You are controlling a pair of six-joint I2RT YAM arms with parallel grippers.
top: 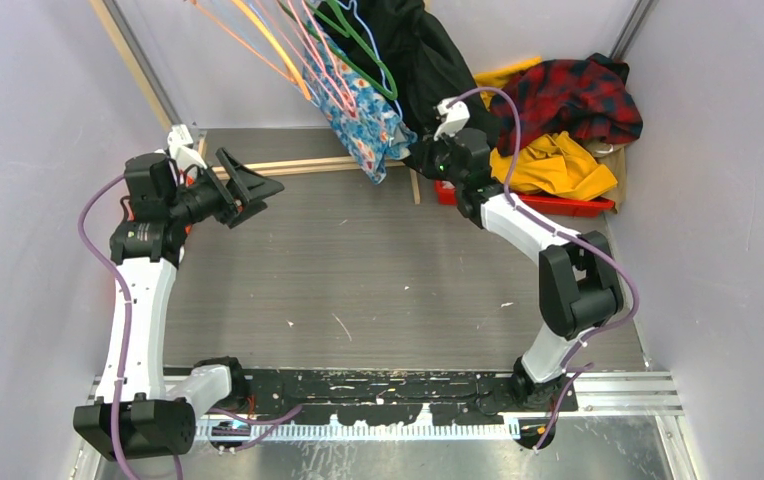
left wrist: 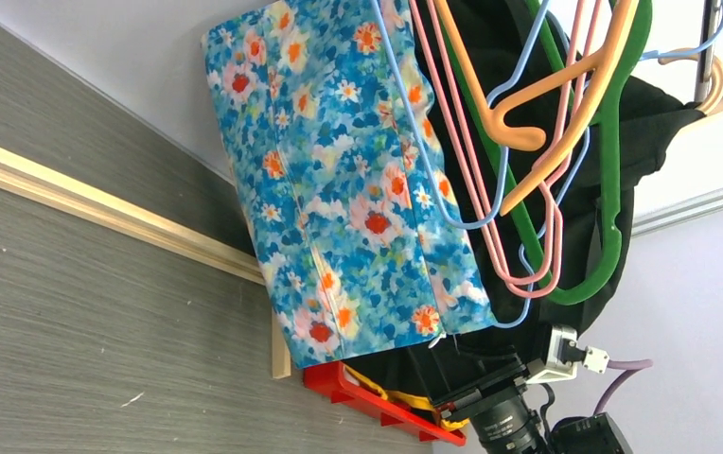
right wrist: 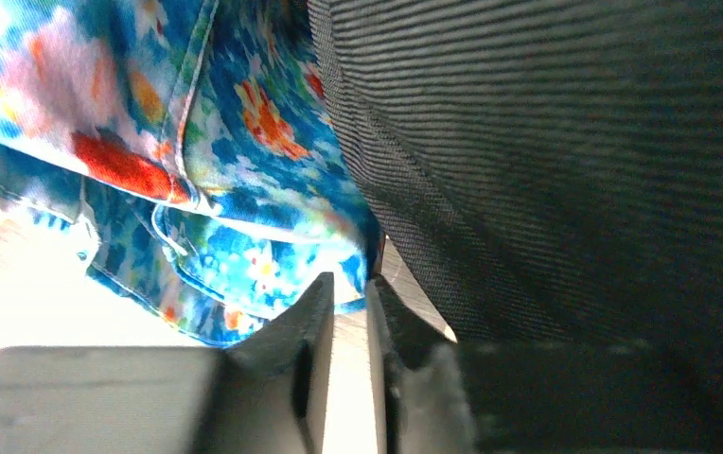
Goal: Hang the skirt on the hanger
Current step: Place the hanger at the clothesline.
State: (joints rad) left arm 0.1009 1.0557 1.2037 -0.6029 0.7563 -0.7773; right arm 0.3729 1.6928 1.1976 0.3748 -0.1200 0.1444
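The blue flowered skirt (top: 363,115) hangs folded from a bunch of plastic hangers (top: 303,50) at the back of the table. In the left wrist view the skirt (left wrist: 339,180) hangs beside pink (left wrist: 528,274), orange (left wrist: 528,132) and green (left wrist: 613,189) hangers, with a light-blue hanger wire across it. I cannot tell which hanger bears it. My left gripper (top: 253,190) is open and empty, well left of the skirt. My right gripper (top: 423,155) sits by the skirt's lower right corner. Its jaws (right wrist: 348,288) stand almost shut with the edge of the skirt's hem (right wrist: 244,274) between their tips.
A big black coat (top: 418,60) hangs behind the skirt and fills the right of the right wrist view (right wrist: 575,142). A red tray (top: 558,205) at the back right holds a yellow garment (top: 553,165) and a red plaid one (top: 568,95). A wooden strip (top: 298,165) lies along the back.
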